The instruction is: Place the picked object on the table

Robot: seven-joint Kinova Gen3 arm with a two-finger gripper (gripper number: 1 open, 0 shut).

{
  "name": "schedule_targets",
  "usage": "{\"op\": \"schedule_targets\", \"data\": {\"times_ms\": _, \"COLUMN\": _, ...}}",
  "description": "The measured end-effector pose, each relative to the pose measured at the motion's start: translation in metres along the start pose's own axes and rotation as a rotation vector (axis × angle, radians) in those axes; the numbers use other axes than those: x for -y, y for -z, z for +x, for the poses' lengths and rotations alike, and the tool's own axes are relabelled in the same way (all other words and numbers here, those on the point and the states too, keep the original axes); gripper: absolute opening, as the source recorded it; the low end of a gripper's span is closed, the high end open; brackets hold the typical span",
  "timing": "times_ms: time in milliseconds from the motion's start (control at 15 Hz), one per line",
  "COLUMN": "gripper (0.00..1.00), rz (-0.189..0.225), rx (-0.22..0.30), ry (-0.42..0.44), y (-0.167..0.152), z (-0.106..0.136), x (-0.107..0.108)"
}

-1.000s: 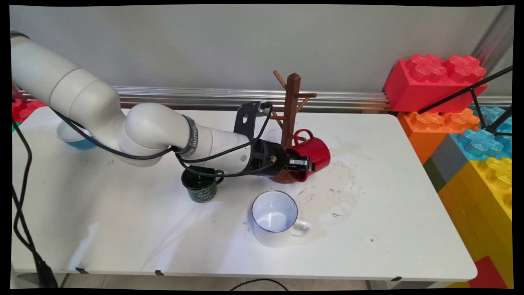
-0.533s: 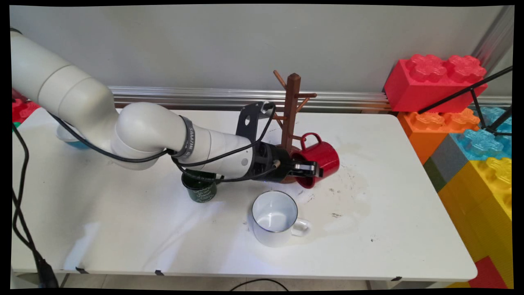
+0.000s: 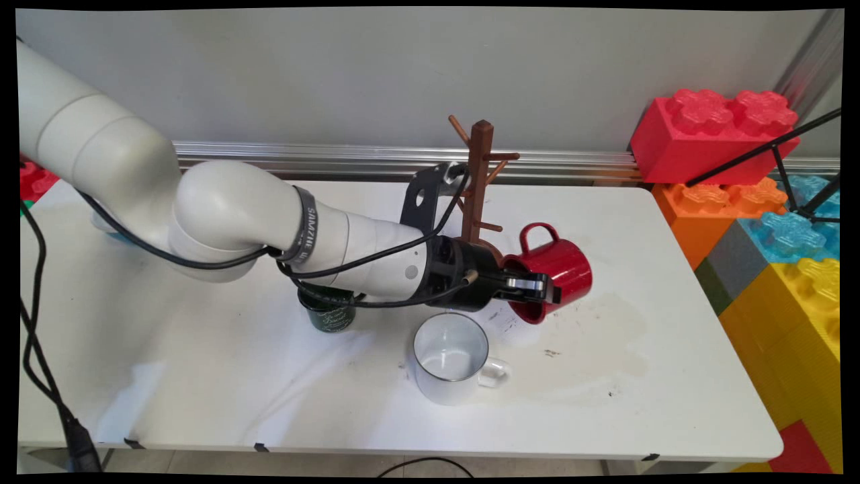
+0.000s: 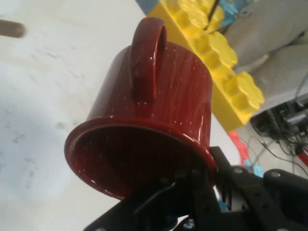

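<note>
My black gripper (image 3: 537, 290) is shut on the rim of a red mug (image 3: 557, 269), which it holds on its side above the table, mouth toward the hand and handle up. In the hand view the red mug (image 4: 149, 115) fills the middle, its rim pinched at the lower right by the gripper (image 4: 202, 180). The wooden mug tree (image 3: 478, 181) stands just left of the mug, apart from it. A white mug (image 3: 451, 356) stands upright on the table below the gripper. A dark green mug (image 3: 328, 314) sits partly hidden under the arm's wrist.
Big toy bricks, red (image 3: 712, 134), orange (image 3: 719, 202) and yellow (image 3: 806, 316), are stacked past the table's right edge. A blue-and-white bowl (image 3: 107, 225) peeks out behind the arm at far left. Black cables hang along the left. The table (image 3: 638, 376) carries dark smudges near the mug.
The gripper has carried the red mug to the right, away from the mug tree and its base, and slightly lower in the picture. The other mugs have not moved.
</note>
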Motion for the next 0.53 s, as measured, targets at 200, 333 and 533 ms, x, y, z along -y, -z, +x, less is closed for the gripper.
{"op": "schedule_targets", "data": {"times_ms": 200, "gripper": 0.0, "rz": -0.032, "rx": 0.026, "ry": -0.022, "y": 0.011, "z": 0.002, "x": -0.016}}
{"op": "schedule_targets", "data": {"times_ms": 333, "gripper": 0.0, "rz": -0.049, "rx": 0.041, "ry": -0.037, "y": 0.019, "z": 0.005, "x": -0.023}}
{"op": "schedule_targets", "data": {"times_ms": 533, "gripper": 0.0, "rz": -0.076, "rx": 0.06, "ry": -0.069, "y": 0.032, "z": 0.01, "x": -0.036}}
